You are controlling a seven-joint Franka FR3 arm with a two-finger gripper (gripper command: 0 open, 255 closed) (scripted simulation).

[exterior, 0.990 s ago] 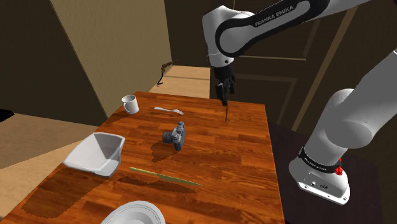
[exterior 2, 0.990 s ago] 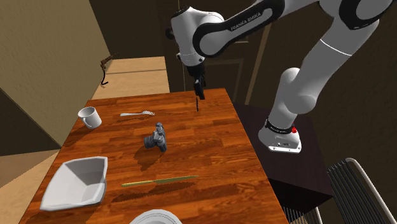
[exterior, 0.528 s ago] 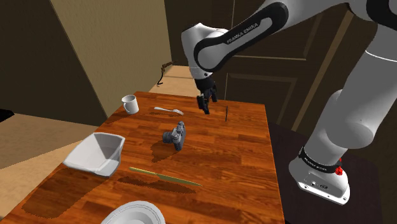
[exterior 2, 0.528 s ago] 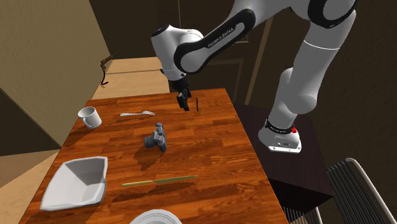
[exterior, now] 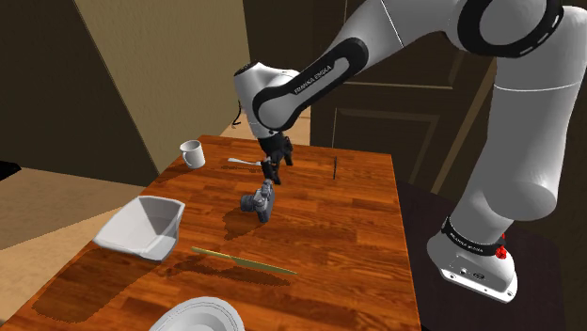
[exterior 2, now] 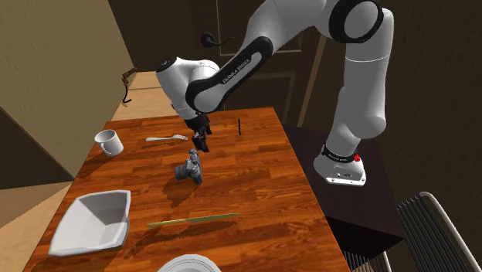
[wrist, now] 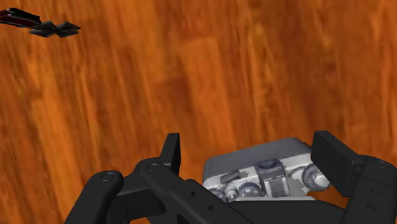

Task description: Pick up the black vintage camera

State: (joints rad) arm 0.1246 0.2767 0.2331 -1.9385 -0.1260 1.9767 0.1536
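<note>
Table (exterior: 348, 235): reddish-brown wood.
Arm (exterior: 310, 80): white Franka, bent down over the table's middle.
Bowl (exterior: 141, 226): white, squarish, near the table edge at the shoulder view's left.
Gripper (exterior: 272, 174): fingers spread, just above the camera.
Camera (exterior: 259, 201): grey, mid-table, lying between the spread fingers.
Mug (exterior: 192, 153): white, at the far corner.

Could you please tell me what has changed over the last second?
The end effector swung towards the shoulder view's left and down, from the far edge of the table to just above the camera, open, grasping nothing. The camera, mug, fork and bowl stayed put.
</note>
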